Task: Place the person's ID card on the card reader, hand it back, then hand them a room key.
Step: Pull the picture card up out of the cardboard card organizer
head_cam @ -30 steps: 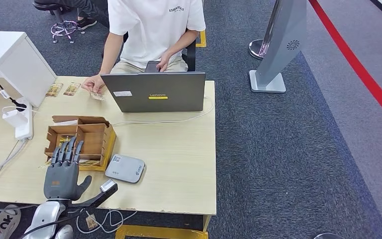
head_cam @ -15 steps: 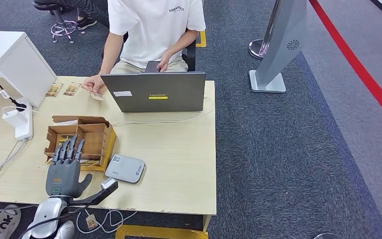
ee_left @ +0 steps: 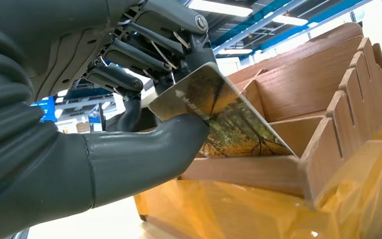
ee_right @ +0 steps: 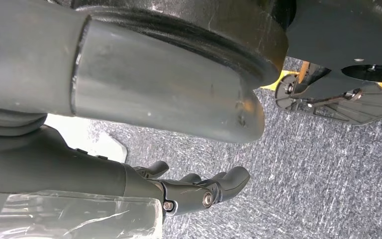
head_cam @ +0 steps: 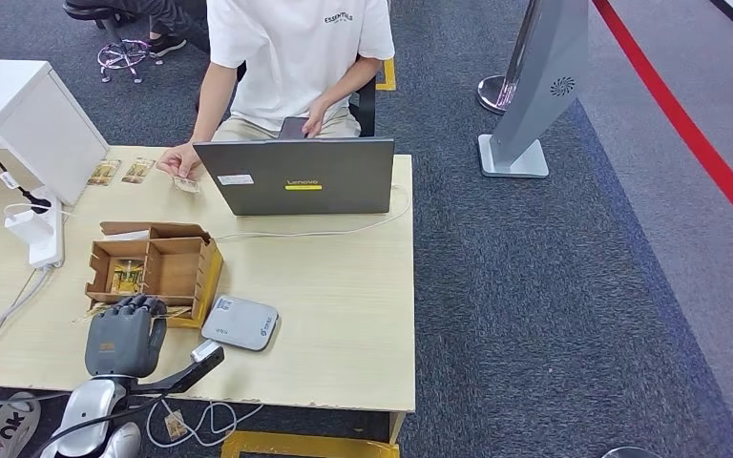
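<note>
The left hand (head_cam: 122,336) is curled at the near edge of the wooden card box (head_cam: 174,262), and in the left wrist view a room key card (ee_left: 224,117) printed with a golden forest scene is pinched between the thick grey thumb and the darker fingers (ee_left: 144,59), its far corner resting on the box's inner partition. The card is thin, flat and glossy; the box is plain brown wood with slotted dividers making two open compartments, and it stands on a yellow tray wrapped in crinkled clear film. Inside the compartment just beyond the hand one more card (head_cam: 128,276) with the same golden print lies flat. Just to the right of the hand lies the card reader (head_cam: 240,322), a flat grey rounded slab on the pale wood-grain worktop (head_cam: 344,315). Well beyond the hand, at the far edge, a person's hand (head_cam: 180,160) rests on a small card (head_cam: 186,184), with two more golden cards (head_cam: 120,172) lying side by side nearby. A grey laptop (head_cam: 296,176) stands open with its lid towards the robot. Farther to the left of the hand, a white power strip (head_cam: 43,227) sits on the worktop. The right hand (ee_right: 204,191) hangs over dark speckled carpet, fingers loosely spread and holding nothing.
</note>
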`<state>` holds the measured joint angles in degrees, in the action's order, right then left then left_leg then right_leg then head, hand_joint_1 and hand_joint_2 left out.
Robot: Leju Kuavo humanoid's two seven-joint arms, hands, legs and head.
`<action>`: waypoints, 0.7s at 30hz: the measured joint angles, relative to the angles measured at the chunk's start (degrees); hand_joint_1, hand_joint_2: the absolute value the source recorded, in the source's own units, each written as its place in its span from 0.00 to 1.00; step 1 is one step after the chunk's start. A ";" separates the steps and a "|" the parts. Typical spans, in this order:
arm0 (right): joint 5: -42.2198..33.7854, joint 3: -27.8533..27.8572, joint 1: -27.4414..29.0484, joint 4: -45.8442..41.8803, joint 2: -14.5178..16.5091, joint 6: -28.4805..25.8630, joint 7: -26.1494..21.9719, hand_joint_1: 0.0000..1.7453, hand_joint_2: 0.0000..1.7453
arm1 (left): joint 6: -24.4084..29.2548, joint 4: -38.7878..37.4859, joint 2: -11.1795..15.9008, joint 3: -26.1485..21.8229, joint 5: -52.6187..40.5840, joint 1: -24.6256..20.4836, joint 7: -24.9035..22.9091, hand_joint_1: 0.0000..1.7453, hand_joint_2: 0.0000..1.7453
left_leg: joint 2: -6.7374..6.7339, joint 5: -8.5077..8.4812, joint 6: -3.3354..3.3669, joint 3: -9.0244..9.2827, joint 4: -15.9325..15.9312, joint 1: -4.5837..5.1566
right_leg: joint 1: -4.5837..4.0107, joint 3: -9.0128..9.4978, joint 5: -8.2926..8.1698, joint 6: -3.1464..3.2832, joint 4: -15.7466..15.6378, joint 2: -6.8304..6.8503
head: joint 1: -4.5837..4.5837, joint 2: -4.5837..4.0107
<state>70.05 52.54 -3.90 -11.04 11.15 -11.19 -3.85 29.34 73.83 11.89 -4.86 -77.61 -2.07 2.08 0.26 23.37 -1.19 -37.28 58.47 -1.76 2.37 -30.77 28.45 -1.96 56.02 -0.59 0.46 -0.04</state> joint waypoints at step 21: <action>0.74 -0.34 0.00 0.00 -0.02 0.03 0.02 0.00 0.00 | 5.39 -1.80 -0.03 -1.53 1.36 -0.25 2.02 1.00 1.00 | 0.00 0.00 0.00 0.00 0.00 0.00 | 0.00 0.00 0.00 0.00 0.00 0.00 | -0.01 0.00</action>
<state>70.79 52.20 -3.90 -11.04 11.13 -11.16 -3.82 34.73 72.02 11.86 -6.39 -76.25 -2.33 4.09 0.26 23.37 -1.19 -37.28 58.47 -1.76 2.37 -30.77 28.45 -1.96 56.02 -0.59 0.45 -0.04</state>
